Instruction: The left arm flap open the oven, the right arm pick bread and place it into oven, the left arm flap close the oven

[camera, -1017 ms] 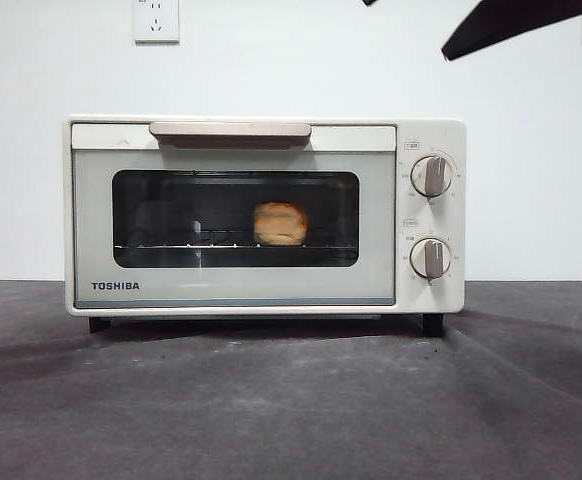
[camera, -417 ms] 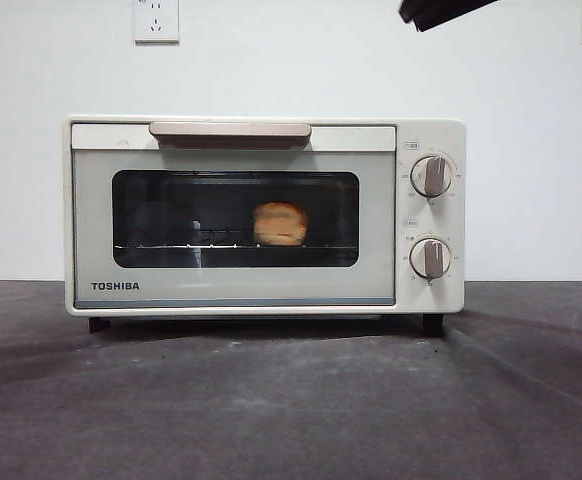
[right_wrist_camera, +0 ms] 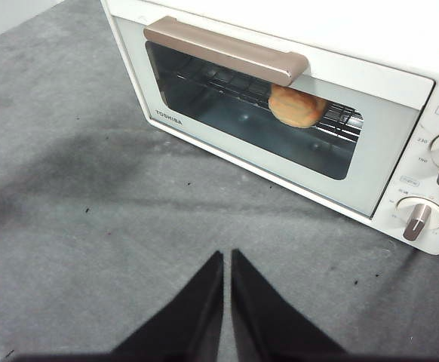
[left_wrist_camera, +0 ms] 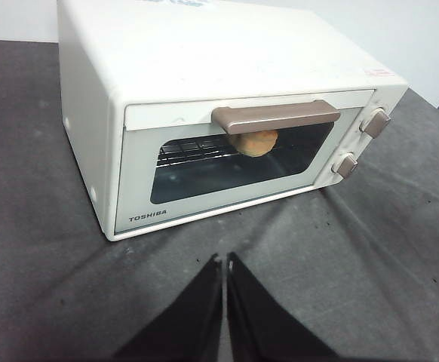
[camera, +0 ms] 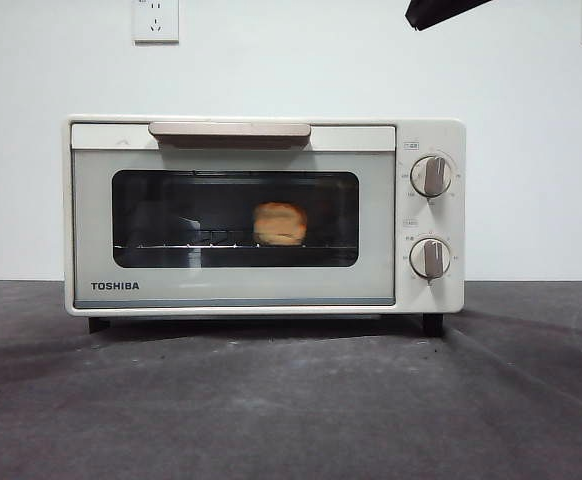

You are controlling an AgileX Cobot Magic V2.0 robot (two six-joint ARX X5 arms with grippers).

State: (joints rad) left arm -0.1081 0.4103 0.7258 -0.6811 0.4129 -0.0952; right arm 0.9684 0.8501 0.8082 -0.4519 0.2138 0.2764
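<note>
The cream-white TOSHIBA oven stands on the dark mat with its door shut. It also shows in the left wrist view and the right wrist view. The bread lies on the wire rack inside, seen through the glass, and shows in the left wrist view and the right wrist view. My left gripper is shut and empty, held back above the mat in front of the oven. My right gripper is shut and empty, also back from the door. A black arm tip shows at the top right.
The beige bar handle runs along the door's top. Two knobs sit on the oven's right panel. A wall socket is on the white wall behind. The dark grey mat covers the table.
The black arm tip at the top right has drawn up and back, so less of it shows. The oven and the bread have not moved.
</note>
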